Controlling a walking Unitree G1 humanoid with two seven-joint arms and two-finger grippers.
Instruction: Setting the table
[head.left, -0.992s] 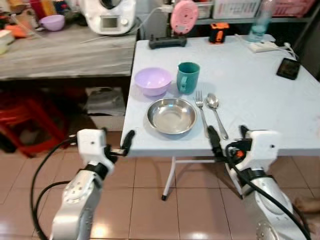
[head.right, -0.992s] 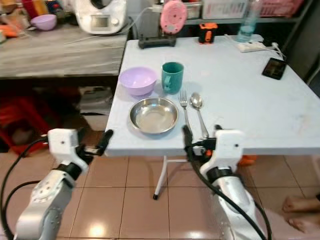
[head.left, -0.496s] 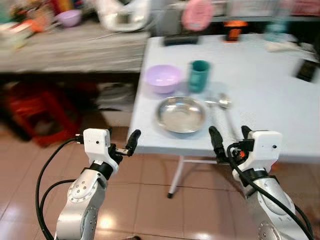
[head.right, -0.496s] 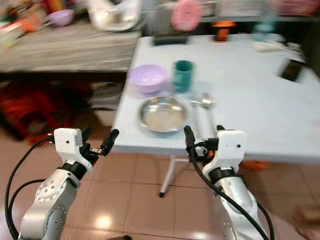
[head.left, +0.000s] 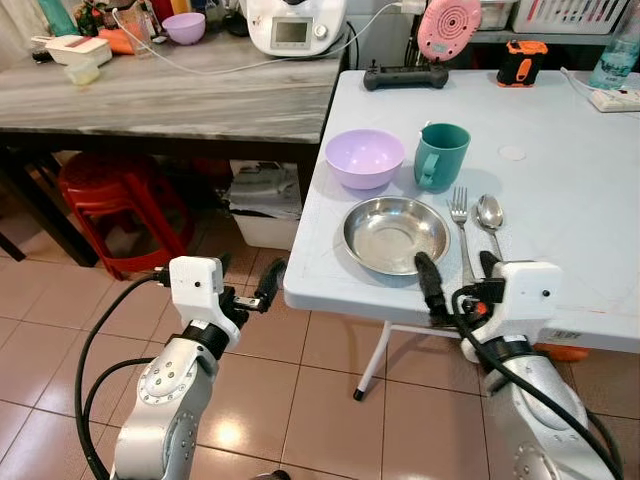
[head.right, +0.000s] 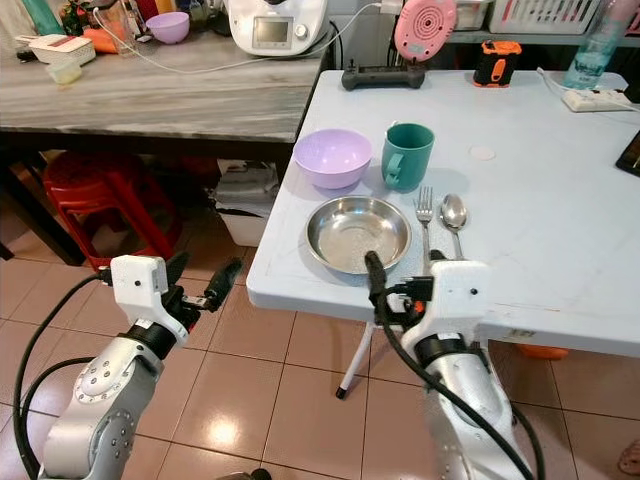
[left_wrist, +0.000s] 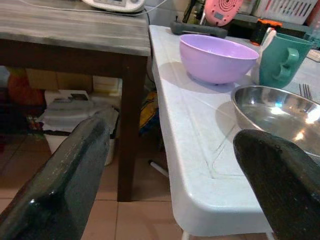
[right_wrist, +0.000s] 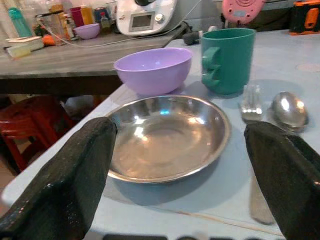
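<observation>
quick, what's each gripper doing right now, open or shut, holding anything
Left gripper: open, empty, off the corner of the white table.
Right gripper: open, empty, at the table edge facing the steel plate.

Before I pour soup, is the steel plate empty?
Empty: the steel plate shows only bare, shiny metal inside, seen from the head and right wrist views.
</observation>
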